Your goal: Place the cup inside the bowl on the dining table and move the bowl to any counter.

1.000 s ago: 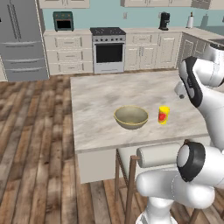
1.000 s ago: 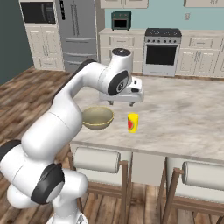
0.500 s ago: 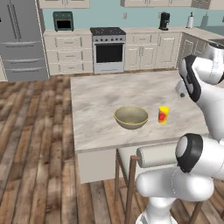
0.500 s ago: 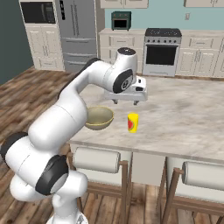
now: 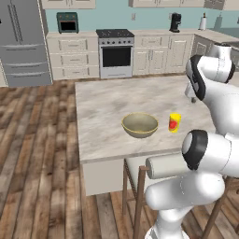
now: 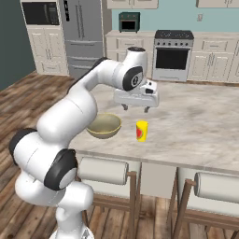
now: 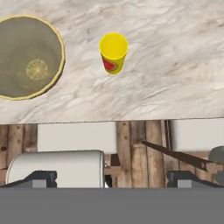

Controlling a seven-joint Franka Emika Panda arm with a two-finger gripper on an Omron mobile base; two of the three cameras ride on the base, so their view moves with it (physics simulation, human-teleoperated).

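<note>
The cup (image 5: 174, 123) stands upright on the table (image 5: 107, 102), right of centre in the left base view, red patch facing the near edge. In the hand view the cup (image 7: 113, 53) sits in the upper middle, seen from above. The bowl (image 5: 139, 125) rests just beside it, apart, toward frame left; in the hand view the bowl (image 7: 29, 57) lies at upper left, partly cut by the edge. The gripper (image 6: 136, 107) hangs above the table on the near side of the cup, near frame centre in the right base view, its claw spread wide and holding nothing. Two stools (image 6: 103, 171) stand at the table's near edge. Along the teal wall at the top run the counter (image 5: 154, 34), a stove (image 5: 115, 53) and a fridge (image 5: 22, 42).
</note>
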